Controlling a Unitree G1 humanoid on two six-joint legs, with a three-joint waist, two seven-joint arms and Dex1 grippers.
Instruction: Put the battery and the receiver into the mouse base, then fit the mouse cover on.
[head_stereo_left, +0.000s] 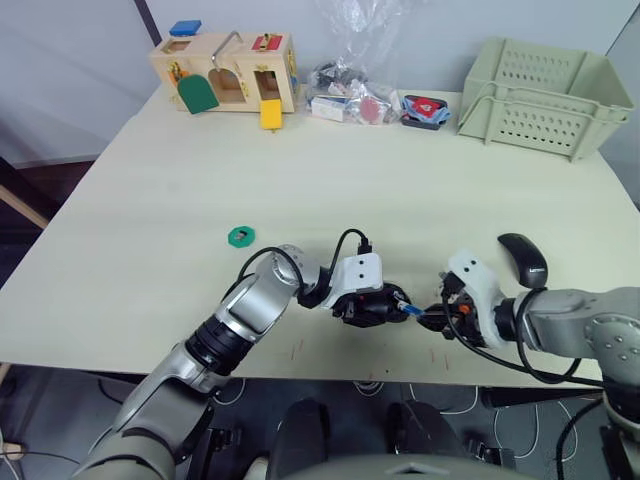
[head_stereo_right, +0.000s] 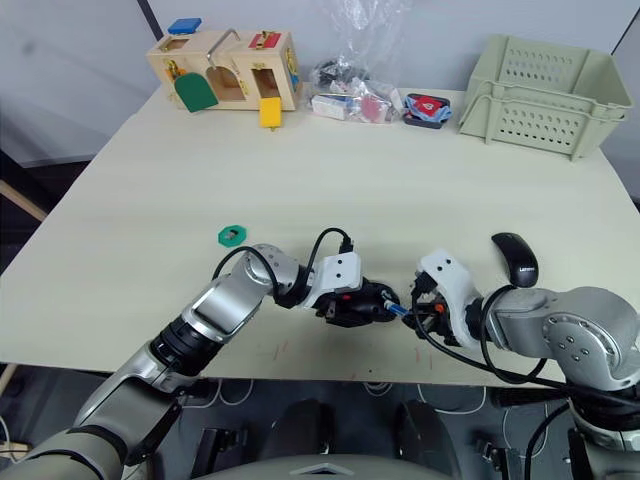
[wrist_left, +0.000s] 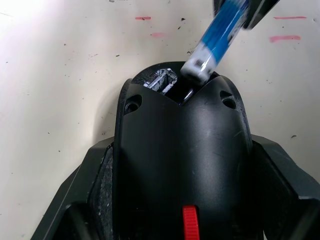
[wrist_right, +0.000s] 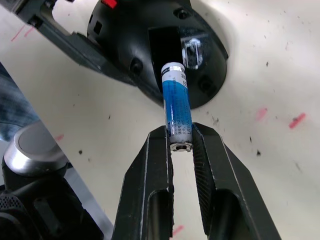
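Battery (wrist_right: 177, 112): 1; mouse cover (head_stereo_left: 524, 259): apparently 1

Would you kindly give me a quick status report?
Left gripper holds mouse base. Right gripper shut on battery, tip at slot. Nothing blocking.

Taking the mouse base (head_stereo_left: 368, 308) as landmark: it sits near the table (head_stereo_left: 400, 190) front edge, clasped between the left claw's (head_stereo_left: 372, 307) fingers, so its flanks are blocked. On its right side the battery (wrist_right: 177, 107), pinched in the right claw (wrist_right: 181, 148), noses at the open slot, and that claw bars the approach from there. The mouse cover (head_stereo_left: 524, 258) lies further right, well apart. A green ring (head_stereo_left: 241, 236) lies to the left and beyond. Behind the base, bare table stretches to the wooden toy box (head_stereo_left: 226, 72), plastic bags (head_stereo_left: 350, 98) and basket (head_stereo_left: 545, 85) along the far edge.
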